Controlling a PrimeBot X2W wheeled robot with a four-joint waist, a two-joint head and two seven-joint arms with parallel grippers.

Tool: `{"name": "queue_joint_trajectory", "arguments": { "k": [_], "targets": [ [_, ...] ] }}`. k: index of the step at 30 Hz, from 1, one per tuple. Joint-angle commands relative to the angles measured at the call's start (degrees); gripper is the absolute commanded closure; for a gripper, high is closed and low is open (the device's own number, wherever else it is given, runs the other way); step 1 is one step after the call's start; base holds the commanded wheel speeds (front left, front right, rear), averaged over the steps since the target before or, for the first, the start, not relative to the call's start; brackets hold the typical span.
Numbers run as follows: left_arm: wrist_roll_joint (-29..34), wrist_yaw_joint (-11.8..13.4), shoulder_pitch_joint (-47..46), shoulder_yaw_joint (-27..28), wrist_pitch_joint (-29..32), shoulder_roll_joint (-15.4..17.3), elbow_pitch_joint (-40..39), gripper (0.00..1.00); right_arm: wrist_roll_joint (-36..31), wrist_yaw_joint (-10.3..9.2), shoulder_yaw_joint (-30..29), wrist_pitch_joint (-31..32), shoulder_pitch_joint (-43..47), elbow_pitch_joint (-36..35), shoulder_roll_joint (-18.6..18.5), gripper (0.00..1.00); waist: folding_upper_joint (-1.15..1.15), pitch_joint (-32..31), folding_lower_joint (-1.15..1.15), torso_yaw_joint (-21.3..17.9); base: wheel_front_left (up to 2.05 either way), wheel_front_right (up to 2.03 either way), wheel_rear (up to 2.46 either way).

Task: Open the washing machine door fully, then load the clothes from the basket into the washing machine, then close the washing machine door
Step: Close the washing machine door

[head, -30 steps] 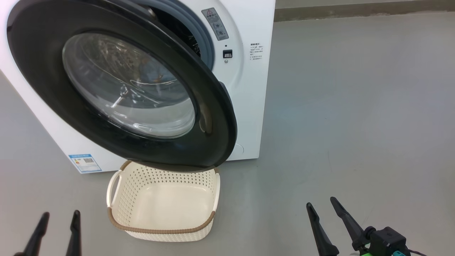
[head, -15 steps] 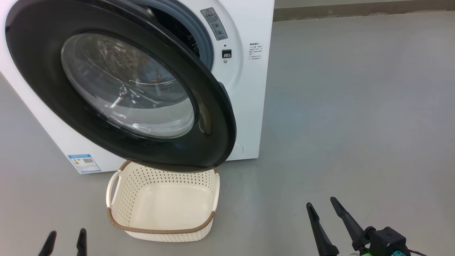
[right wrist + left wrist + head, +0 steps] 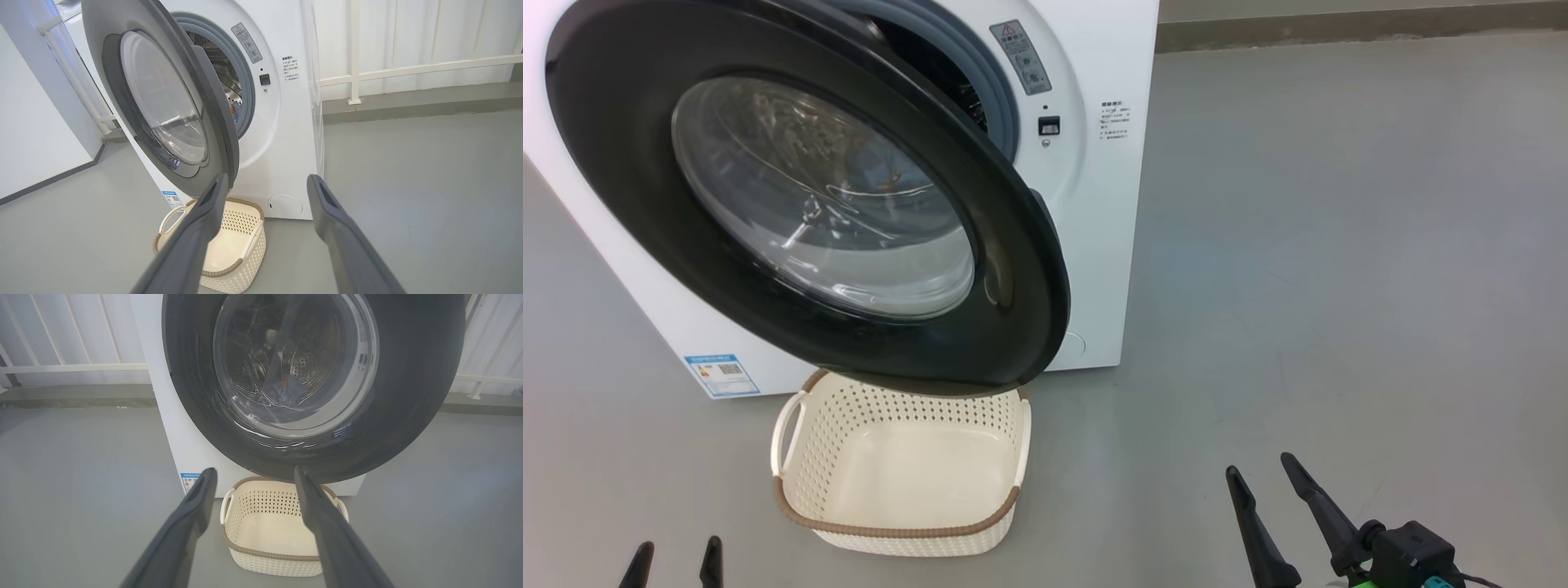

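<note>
Dark left gripper [image 3: 678, 549] spread wide, empty, right gripper [image 3: 1260, 464] likewise

Glossy black door [image 3: 1013, 269], perforated plastic basket [image 3: 907, 404]

1. I noted a plain grey floor [image 3: 1339, 245], smooth and faintly scuffed.
2. A white railing [image 3: 354, 49] of upright bars and one horizontal rail stood along the floor's far edge.
3. A raised grey kerb [image 3: 408, 104] ran beneath that railing.
4. In the right wrist view, I recorded a white wall [image 3: 32, 122] with a dark skirting strip [image 3: 49, 179] at its foot.
</note>
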Motion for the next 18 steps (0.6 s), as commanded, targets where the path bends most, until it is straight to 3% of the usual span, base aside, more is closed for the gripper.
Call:
{"name": "queue_joint_trajectory", "arguments": {
  "k": [1,7,8,10,11,18],
  "targets": [
    [0.4,-0.2,-1.3,2.5,-0.4,0.2,-1.0,0.00,0.0,0.52,1.3,-0.7,-0.5,-1.3,0.0,0.00,0.00,0.0,0.00,0.1,0.00,0.00,0.00],
    [0.6,-0.7,-1.5,3.2,-0.4,-0.3,-1.1,0.00,0.0,0.52,1.3,-0.7,-0.5,-1.3,0.0,0.00,0.00,0.1,0.00,0.1,0.00,0.00,0.00],
    [0.7,-0.8,-1.6,3.3,-0.4,-0.4,-1.1,0.00,0.1,0.52,1.3,-0.7,-0.5,-1.4,0.0,0.06,0.00,0.1,0.00,0.1,0.00,0.00,0.00],
    [0.8,-1.0,-1.6,3.5,-0.4,-0.5,-1.1,0.00,0.0,0.52,1.3,-0.7,-0.5,-1.4,0.0,0.76,0.00,0.2,0.00,0.2,0.00,0.00,0.00],
    [0.8,-1.2,-1.7,3.5,-0.4,-0.6,-1.1,0.00,0.0,0.52,1.3,-0.7,-0.5,-1.4,0.0,1.00,0.00,0.2,0.00,0.2,0.00,0.00,0.00],
    [1.0,-1.9,-1.9,4.0,-0.4,-1.2,-0.9,0.00,0.0,0.52,1.2,-0.7,-0.5,-1.4,0.0,1.00,0.00,0.2,0.00,0.3,0.00,0.00,0.00]
  ]
}}
